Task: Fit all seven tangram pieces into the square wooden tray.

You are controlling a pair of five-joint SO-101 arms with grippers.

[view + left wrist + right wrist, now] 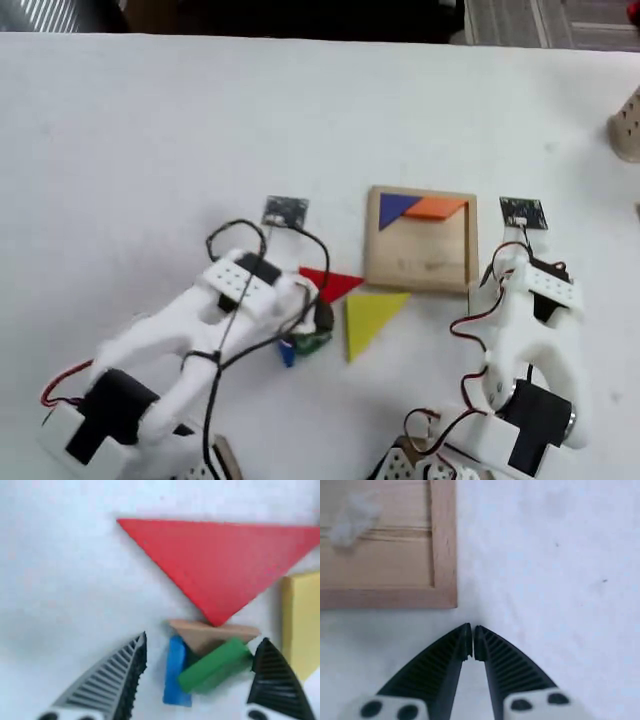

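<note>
Caught the left gripper (pixel 202 645) spread wide over a jumble of tangram pieces near the square wooden tray (pixel 372 250).

Found between its ribbed black fingers (pixel 125 675) a pale tan triangle (pixel 210 632), a glossy green block (pixel 215 665) lying tilted and a blue block (pixel 176 672), all touching. Saw a large flat red triangle (pixel 225 565) just beyond, its point meeting the tan one, and a yellow triangle (pixel 302 625) alongside on the white tabletop (pixel 150 150). Noted a dark blue triangle (pixel 397 207) and an orange piece (pixel 440 207) flat along the tray's edge farthest from the arms, grained bare wood beside them. Found the right gripper (pixel 472 630) pinched together on nothing, just off a tray corner.
</note>
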